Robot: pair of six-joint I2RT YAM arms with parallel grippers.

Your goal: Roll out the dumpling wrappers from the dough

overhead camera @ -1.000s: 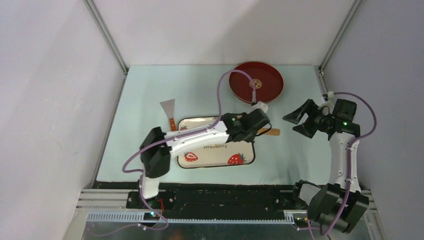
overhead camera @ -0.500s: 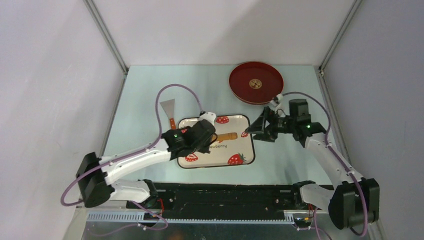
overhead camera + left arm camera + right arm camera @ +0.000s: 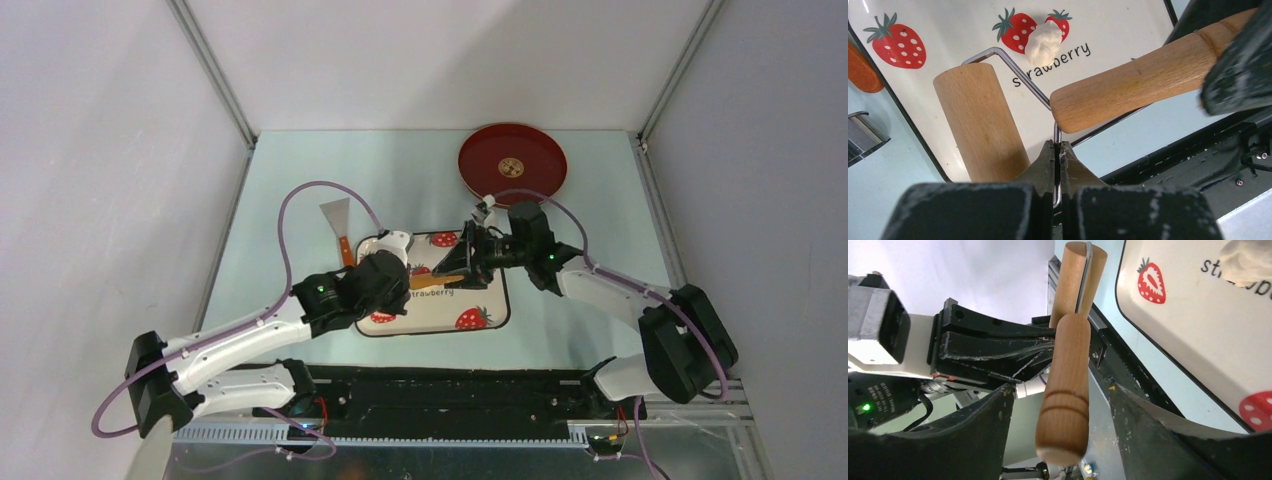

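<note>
The dough point(image 3: 1044, 42) is a small cream-white lump on the strawberry plate point(image 3: 1128, 25), next to the printed word; it also shows in the right wrist view point(image 3: 1248, 262). No round wrapper disc is in view. My left gripper point(image 3: 1058, 145) is shut on the steel wire frame point(image 3: 1013, 65) of the wooden roller, whose barrel point(image 3: 980, 120) hangs over the plate. My right gripper point(image 3: 1060, 390) is open, with its jaws on either side of the roller's handle point(image 3: 1068, 405) and not touching it. From above, both grippers point(image 3: 400, 283) point(image 3: 468, 262) meet over the plate point(image 3: 480, 315).
A red round tray point(image 3: 512, 165) with a gold emblem lies at the back right. A scraper point(image 3: 338, 218) with an orange handle lies left of the plate. A steel ring cutter point(image 3: 863, 137) stands on the table by the plate's left edge.
My left arm has drawn the roller leftward and nearer over the plate. My right arm has swung left from the table's right side, and its open jaws now flank the roller handle.
</note>
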